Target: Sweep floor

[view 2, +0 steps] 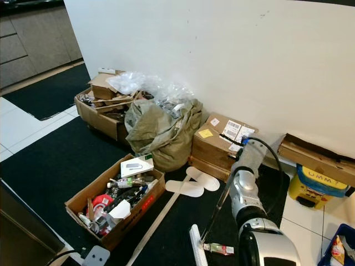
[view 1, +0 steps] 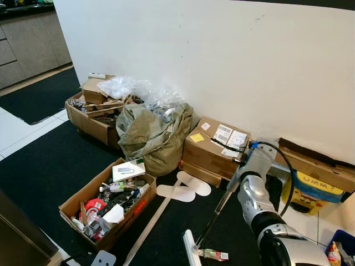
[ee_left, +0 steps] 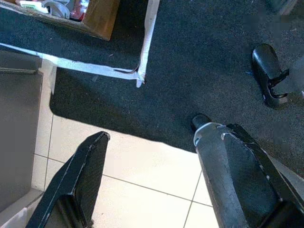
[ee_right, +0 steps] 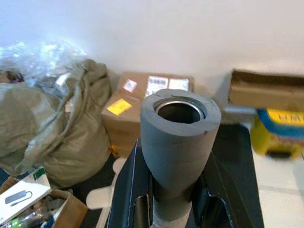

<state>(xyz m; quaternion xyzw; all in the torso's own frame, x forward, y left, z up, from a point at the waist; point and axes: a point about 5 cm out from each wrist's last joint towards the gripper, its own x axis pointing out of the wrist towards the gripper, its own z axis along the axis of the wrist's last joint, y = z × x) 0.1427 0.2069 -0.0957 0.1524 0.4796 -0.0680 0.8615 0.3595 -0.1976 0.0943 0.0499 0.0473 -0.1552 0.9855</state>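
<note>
The right gripper (ee_right: 171,199) is clamping the broom handle (ee_right: 179,137), fingers pressed against its foam grip. The broom head (view 1: 191,249) is resting on the dark carpet (view 1: 50,166) at six o'clock, touching a small bottle (view 1: 213,254). The left gripper (ee_left: 152,180) is hanging spread wide. Short, low strokes would probably serve best, pulling away from the box of clutter (view 1: 105,208) at eight o'clock.

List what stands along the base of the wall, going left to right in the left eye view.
Open carton of clutter → clear plastic bags → olive sack → labelled cardboard box → yellow container.
</note>
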